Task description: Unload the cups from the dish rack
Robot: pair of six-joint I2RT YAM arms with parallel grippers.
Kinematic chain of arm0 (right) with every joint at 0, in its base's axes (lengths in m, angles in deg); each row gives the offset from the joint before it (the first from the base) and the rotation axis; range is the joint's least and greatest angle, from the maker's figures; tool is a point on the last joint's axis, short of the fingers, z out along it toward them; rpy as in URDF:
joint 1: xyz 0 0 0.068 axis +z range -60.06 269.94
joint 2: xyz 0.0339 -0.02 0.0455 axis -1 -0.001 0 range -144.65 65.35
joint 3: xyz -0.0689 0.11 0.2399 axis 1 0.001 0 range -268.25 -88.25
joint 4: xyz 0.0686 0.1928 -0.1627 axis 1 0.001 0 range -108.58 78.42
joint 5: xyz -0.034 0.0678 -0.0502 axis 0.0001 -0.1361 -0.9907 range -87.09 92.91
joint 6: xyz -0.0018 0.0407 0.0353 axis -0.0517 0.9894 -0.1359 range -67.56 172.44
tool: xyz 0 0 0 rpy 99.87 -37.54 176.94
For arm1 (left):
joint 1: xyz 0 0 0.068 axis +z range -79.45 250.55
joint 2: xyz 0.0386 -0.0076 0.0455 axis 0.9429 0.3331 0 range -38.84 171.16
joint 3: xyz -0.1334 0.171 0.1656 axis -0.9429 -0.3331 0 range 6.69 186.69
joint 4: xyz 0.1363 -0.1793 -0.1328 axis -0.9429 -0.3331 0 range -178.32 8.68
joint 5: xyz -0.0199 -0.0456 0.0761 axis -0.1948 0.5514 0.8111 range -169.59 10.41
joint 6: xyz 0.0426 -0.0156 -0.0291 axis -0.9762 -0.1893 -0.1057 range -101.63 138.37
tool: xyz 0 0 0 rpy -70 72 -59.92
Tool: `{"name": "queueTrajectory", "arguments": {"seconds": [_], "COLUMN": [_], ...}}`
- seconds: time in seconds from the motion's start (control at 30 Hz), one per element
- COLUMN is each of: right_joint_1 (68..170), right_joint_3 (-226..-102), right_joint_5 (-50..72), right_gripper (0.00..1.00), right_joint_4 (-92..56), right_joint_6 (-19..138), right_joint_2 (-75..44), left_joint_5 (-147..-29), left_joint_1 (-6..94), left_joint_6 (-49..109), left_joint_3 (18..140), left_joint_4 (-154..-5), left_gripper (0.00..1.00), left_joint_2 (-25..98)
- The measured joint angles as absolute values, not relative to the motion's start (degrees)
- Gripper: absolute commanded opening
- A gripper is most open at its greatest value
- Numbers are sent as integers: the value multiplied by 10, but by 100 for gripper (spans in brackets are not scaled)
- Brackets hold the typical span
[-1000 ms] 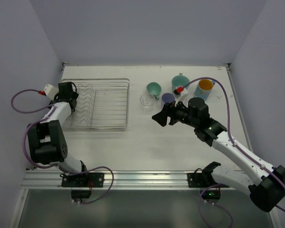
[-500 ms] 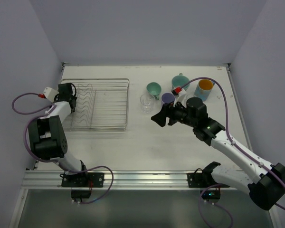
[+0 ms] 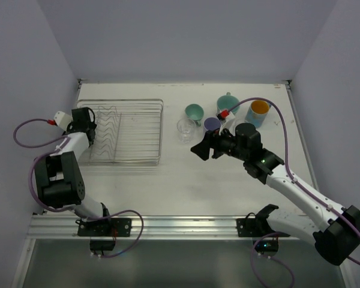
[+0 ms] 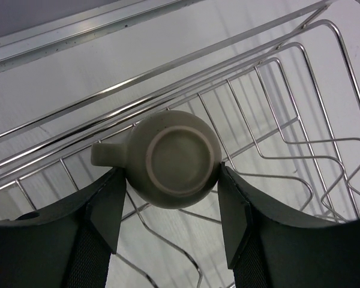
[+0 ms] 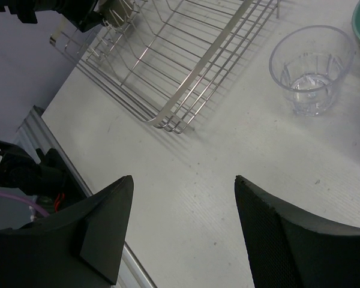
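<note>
Left gripper point(image 4: 171, 177) is clamped on the upside-down beige cup point(image 4: 174, 157) at the far-left end of the dish rack point(image 3: 138, 129). I'd lift it straight up, clear of the wires, before swinging right. Right gripper point(image 5: 183, 180) hangs wide open and empty over the table point(image 3: 186, 180).

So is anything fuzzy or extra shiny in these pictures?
Left wrist: cup sharp, rack bars gleam, fingers dark and a bit soft. Right wrist: glass glints, rack throws thin shadows. Top view: table bright, nothing blurred.
</note>
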State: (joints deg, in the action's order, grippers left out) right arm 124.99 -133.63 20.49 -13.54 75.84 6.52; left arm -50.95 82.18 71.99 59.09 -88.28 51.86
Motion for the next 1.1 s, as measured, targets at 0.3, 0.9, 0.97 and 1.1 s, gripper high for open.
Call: {"name": "queueTrajectory", "arguments": {"seconds": [0.3,0.9,0.97,1.1], "right_joint_1": [1259,1281,1286,1299], "right_joint_3": [-1336,-1294,-1290,-1291], "right_joint_5": [205,225,238,267], "right_gripper": [71,70,70,77], "right_joint_4": [-147,-298,-335,-430], "right_joint_6": [765,880,902,939], "right_joint_2": [58,50,44,10], "left_joint_5": [-547,-738,-788,-887], "left_joint_1": [822,824,818,786], "left_joint_6": [667,664,679,719], "left_joint_3": [562,518,516,488], "left_joint_4": [-849,-827,-817,-776], "left_gripper": [9,4,4,4], "left_joint_2": [430,194,173,144]}}
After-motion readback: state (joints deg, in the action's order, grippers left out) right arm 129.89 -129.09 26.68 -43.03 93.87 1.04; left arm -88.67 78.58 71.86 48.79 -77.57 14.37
